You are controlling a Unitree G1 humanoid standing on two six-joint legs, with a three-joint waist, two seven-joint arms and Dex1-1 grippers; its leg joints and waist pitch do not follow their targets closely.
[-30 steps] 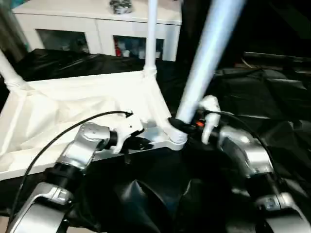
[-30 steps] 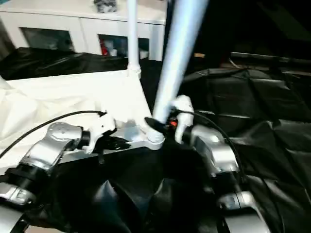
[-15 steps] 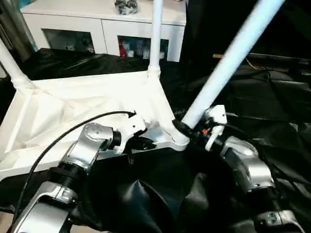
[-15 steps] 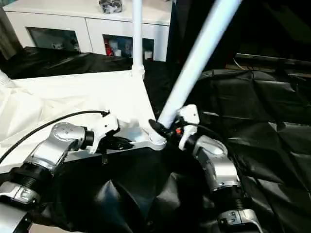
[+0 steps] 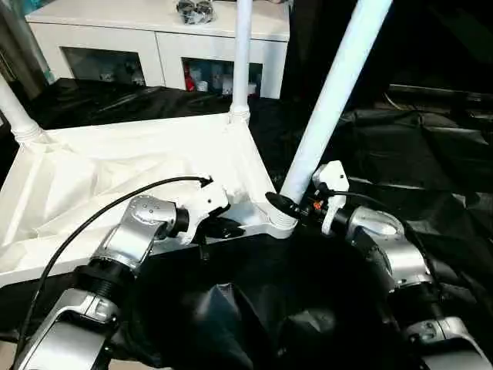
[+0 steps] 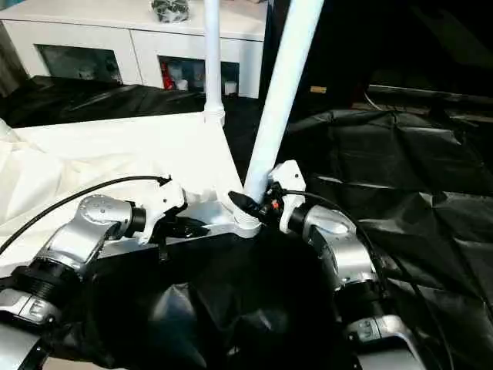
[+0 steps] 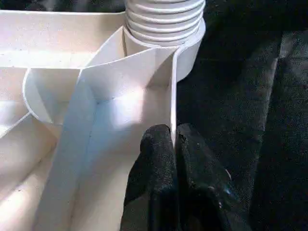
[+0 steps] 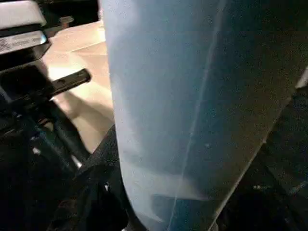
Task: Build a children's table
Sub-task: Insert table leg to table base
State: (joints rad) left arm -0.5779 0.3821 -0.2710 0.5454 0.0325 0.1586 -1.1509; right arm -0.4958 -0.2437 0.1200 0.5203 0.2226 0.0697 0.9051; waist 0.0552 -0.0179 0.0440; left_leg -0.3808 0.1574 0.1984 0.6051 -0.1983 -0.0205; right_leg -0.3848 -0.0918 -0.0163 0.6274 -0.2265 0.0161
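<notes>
The children's table lies upside down, its white ribbed top on black cloth. Two white legs stand in the far corner sockets, one on the left and one on the right. A third leg rises from the near right socket, leaning slightly right. My right gripper is shut on this leg just above the socket; one black finger shows beside the tube. My left gripper is shut on the top's thin rim wall, a little left of that socket.
A white glass-door cabinet stands behind the table. Crumpled black cloth covers the surface to the right and in front. A black cable arcs over my left forearm.
The leg in my right gripper swung far to the right half a second ago and has come back nearer upright. My left gripper has stayed on the rim.
</notes>
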